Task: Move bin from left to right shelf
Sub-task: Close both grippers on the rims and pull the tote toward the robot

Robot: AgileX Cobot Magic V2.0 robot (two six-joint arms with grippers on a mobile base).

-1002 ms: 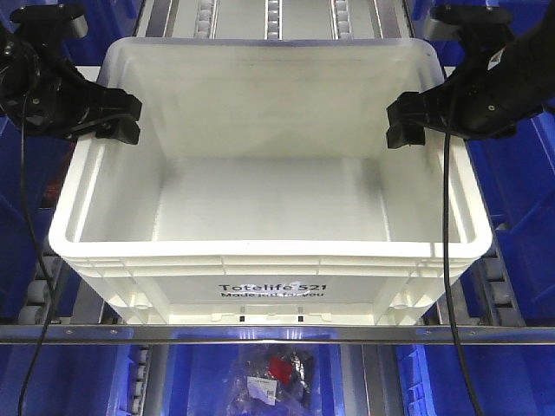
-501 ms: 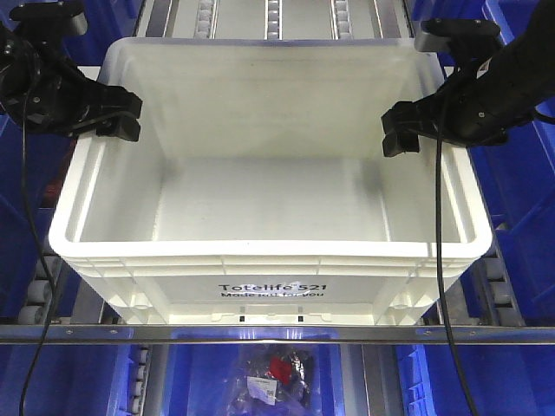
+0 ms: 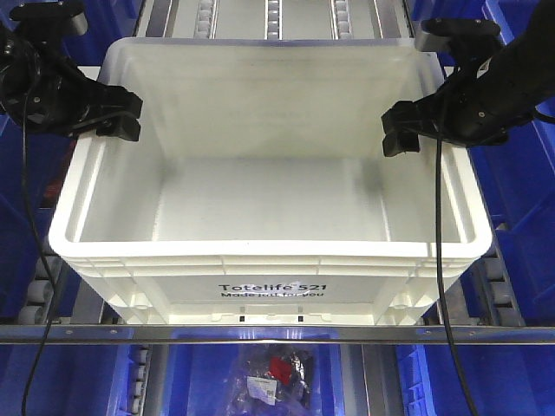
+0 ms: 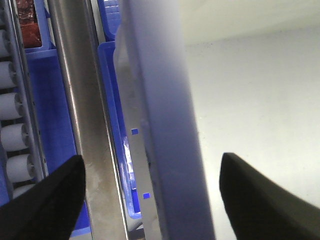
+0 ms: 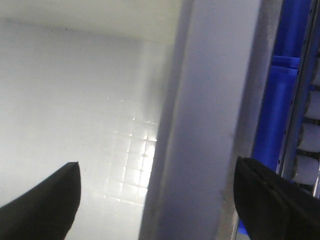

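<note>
The bin [image 3: 269,290] sits on the roller shelf [image 3: 87,333] among blue bins [image 3: 520,225]. My left gripper [image 4: 150,159] and right gripper [image 5: 156,162] straddle its side walls, jaws spread wide, clasping nothing.

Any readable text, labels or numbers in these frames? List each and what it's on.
"Totelife 521": black print on front wall of the large white rectangular plastic tote.
"Made just for you": smaller line directly beneath.
White label on the clear bagged item below: too small to read.
Wrist views: no text.
</note>
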